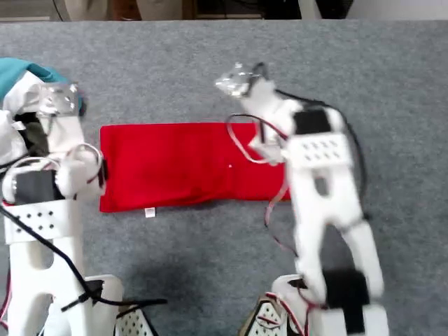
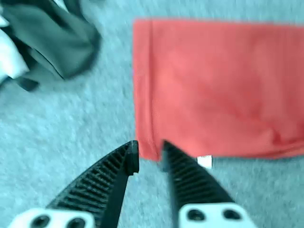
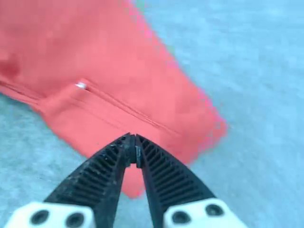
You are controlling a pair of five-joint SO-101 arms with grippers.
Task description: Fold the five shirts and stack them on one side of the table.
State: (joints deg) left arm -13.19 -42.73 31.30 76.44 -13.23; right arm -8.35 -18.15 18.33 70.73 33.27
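Lying on tbl (image 1: 210, 63), 1 red shirt (image 1: 175, 164), 2 arms (image 1: 42, 203) (image 1: 322, 175)

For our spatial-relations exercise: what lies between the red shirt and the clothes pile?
Only bare table between pile and shirt, in the left wrist view.
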